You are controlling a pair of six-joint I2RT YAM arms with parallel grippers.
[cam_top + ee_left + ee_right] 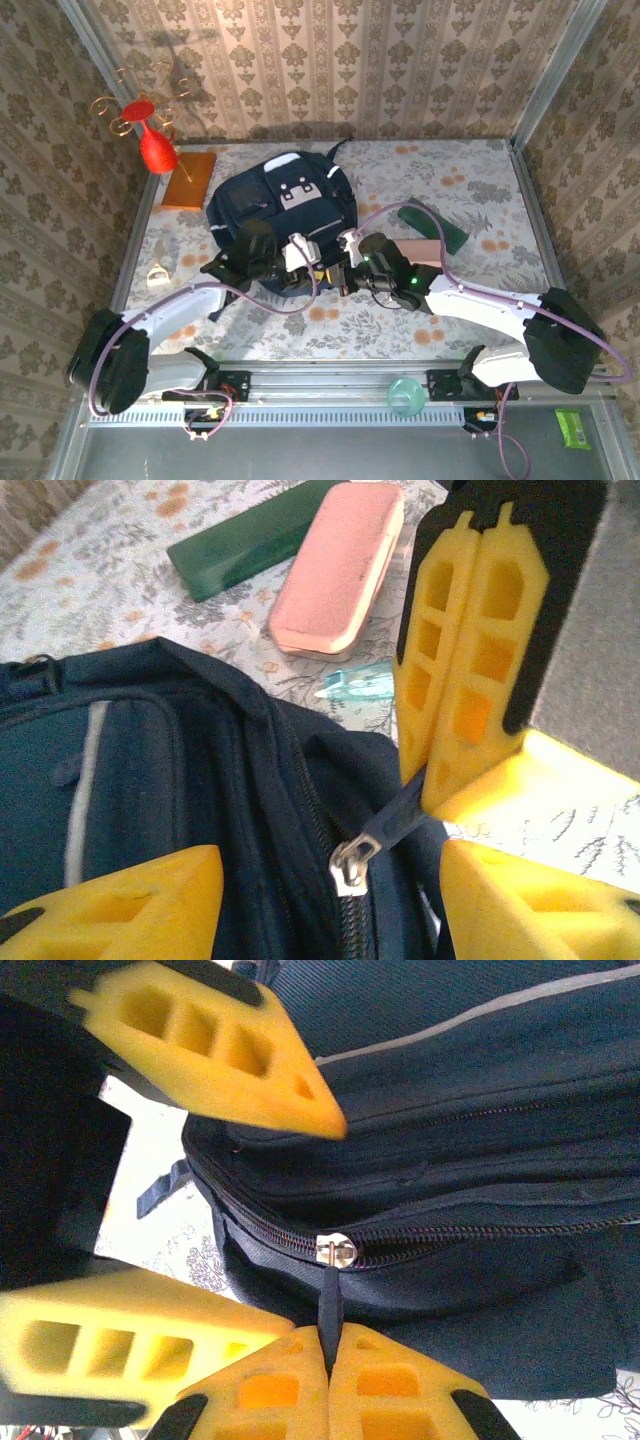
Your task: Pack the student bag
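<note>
The student bag (285,200), dark navy with a grey-white front patch, lies in the middle of the table. My right gripper (328,1335) is shut on the dark zipper pull (331,1300), which hangs from the silver slider (335,1250) on the bag's near edge. My left gripper (330,868) stands open astride that same slider (350,865), its yellow fingers (120,905) on either side and touching nothing. In the top view both grippers, left (312,268) and right (338,270), meet at the bag's near edge.
A pink case (420,250) and a green case (432,228) lie right of the bag, with a small teal pen (360,685) beside them. A red vase (155,145) and an orange board (190,180) stand at the back left. A teal cup (403,395) sits on the front rail.
</note>
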